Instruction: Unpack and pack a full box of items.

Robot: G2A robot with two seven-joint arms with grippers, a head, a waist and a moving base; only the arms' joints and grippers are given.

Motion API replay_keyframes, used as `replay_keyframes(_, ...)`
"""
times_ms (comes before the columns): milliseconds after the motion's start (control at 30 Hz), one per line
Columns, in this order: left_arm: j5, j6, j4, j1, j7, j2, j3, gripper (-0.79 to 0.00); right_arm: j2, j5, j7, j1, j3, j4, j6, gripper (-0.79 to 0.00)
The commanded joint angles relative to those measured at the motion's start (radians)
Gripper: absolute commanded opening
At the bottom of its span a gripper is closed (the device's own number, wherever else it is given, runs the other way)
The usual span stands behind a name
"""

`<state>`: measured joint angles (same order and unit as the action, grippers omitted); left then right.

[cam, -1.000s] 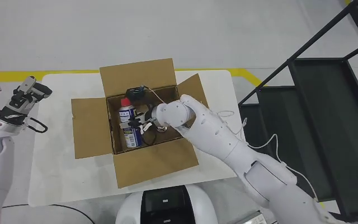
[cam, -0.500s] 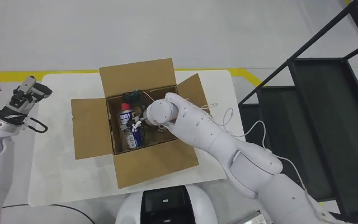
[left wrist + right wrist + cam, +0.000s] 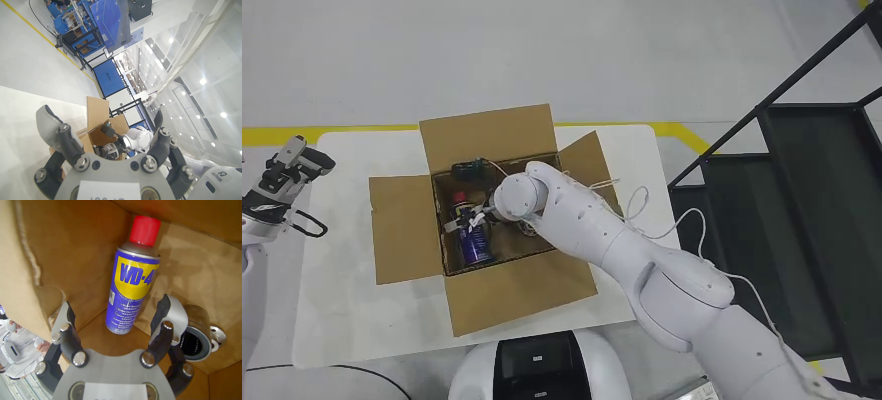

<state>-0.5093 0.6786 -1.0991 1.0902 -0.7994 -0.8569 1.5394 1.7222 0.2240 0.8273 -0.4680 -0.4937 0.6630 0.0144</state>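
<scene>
- Task item: a blue-and-yellow metal spray can with a red plastic cap is inside the open brown cardboard box, in its left part, close along the left wall. In the top view the cap points toward the far wall. I cannot tell for certain whether the can stands or lies.
- Right gripper: released. It is down inside the box with the jaws spread wide, one finger on each side of the can's lower body and not touching it.
- Left gripper: released and holding nothing. It hangs off the left edge of the white table, well apart from the box.
- Handling, as I judge it: the can is a rigid thin-walled cylinder with a smooth painted surface, so it is likely to slip or roll between the pads. It probably has moderate weight if full.
- Grip point: I would take the straight blue body at mid-height, across its diameter. I would avoid the red cap, which may pull off, and the tapered shoulder.
- Neighbouring item: a short polished steel cylinder with a dark end, next to a separate flanged metal part, lies just beside the outer finger. I judge it heavy and able to roll.
- Obstructions: the left wall of the box sits close behind the can and leaves little room for the near finger. The raised flaps also limit a straight lift-out.
</scene>
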Motion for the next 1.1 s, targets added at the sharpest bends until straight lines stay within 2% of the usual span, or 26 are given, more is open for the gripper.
replay_keyframes(0, 0.000, 0.000, 0.000, 0.000, 0.000, 0.000, 0.000, 0.000, -0.007, -0.008, -0.010, -0.004, -0.020, 0.028, 0.029, 0.000)
replay_keyframes(167, 0.000, 0.000, 0.000, 0.000, 0.000, 0.000, 0.000, 0.000, -0.064, -0.037, -0.012, -0.052, -0.126, 0.162, 0.148, 0.000)
replay_keyframes(333, 0.000, 0.000, 0.000, 0.000, 0.000, 0.000, 0.000, 0.000, -0.165, -0.032, 0.101, -0.175, -0.306, 0.387, 0.235, 0.000)
replay_keyframes(467, 0.058, -0.024, -0.015, 0.019, 0.015, 0.003, 0.005, 0.000, -0.245, -0.007, 0.245, -0.328, -0.478, 0.642, 0.220, 0.000)
replay_keyframes(567, 0.117, -0.016, -0.007, 0.035, 0.000, 0.007, 0.013, 0.000, -0.288, -0.021, 0.342, -0.447, -0.599, 0.828, 0.206, 0.000)
replay_keyframes(667, 0.231, 0.007, 0.036, 0.041, 0.052, 0.011, 0.020, 0.000, -0.317, -0.020, 0.393, -0.536, -0.697, 0.975, 0.183, 0.000)
replay_keyframes(800, 0.358, 0.023, 0.074, 0.045, 0.174, -0.003, -0.024, 0.000, -0.343, -0.030, 0.395, -0.621, -0.807, 1.118, 0.156, 0.000)
replay_keyframes(933, 0.369, 0.051, 0.105, 0.022, 0.224, -0.027, -0.098, 0.000, -0.361, -0.046, 0.337, -0.682, -0.918, 1.185, 0.147, 0.000)
replay_keyframes(1067, 0.354, 0.072, 0.148, -0.029, 0.226, -0.052, -0.171, 0.000, -0.375, -0.070, 0.295, -0.729, -1.002, 1.216, 0.153, 0.000)
